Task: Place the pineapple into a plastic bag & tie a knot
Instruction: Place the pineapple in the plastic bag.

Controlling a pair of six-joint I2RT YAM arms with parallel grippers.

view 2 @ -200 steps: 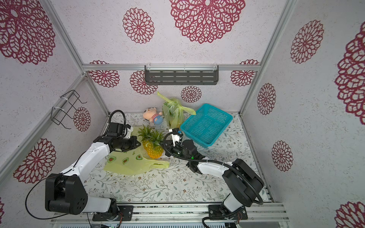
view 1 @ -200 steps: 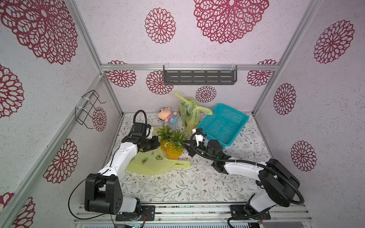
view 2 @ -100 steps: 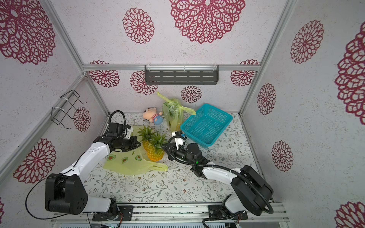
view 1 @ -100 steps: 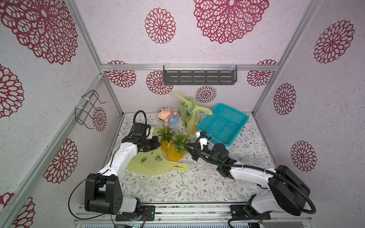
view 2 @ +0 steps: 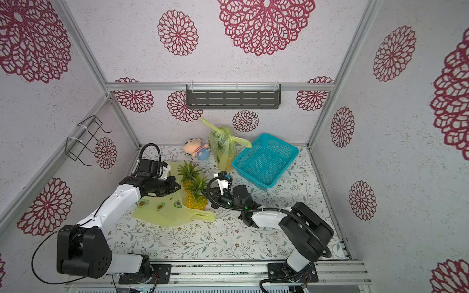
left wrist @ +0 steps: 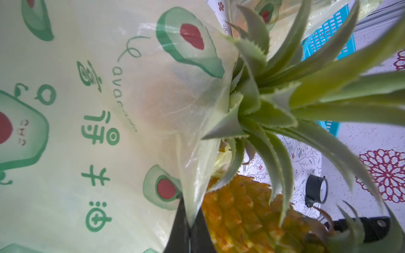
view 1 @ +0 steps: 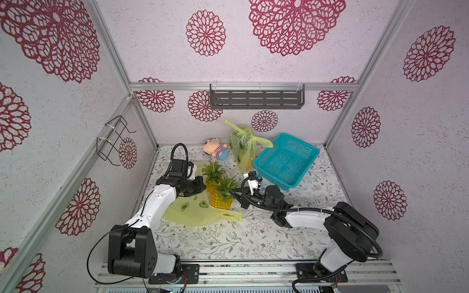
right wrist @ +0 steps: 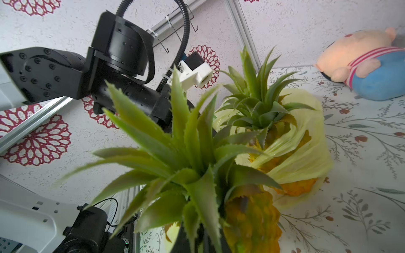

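First, in a top view, you see the pineapple (view 1: 222,200) upright mid-table, at 2 o'clock of the flattened plastic bag (view 1: 198,214). Left wrist view: the left gripper (left wrist: 189,232) is pinched on the bag's rim. Right wrist view: the right gripper (right wrist: 197,243) is clenched on the pineapple's crown leaves.

We are cataloguing: pale textured walls (view 1: 152,38) carrying crimson rosettes (view 1: 205,33); a dark slotted shelf (view 1: 256,100) hanging on the back wall; a wire rack (view 1: 114,140) on a side wall; a leaf-printed tabletop (view 1: 228,241).
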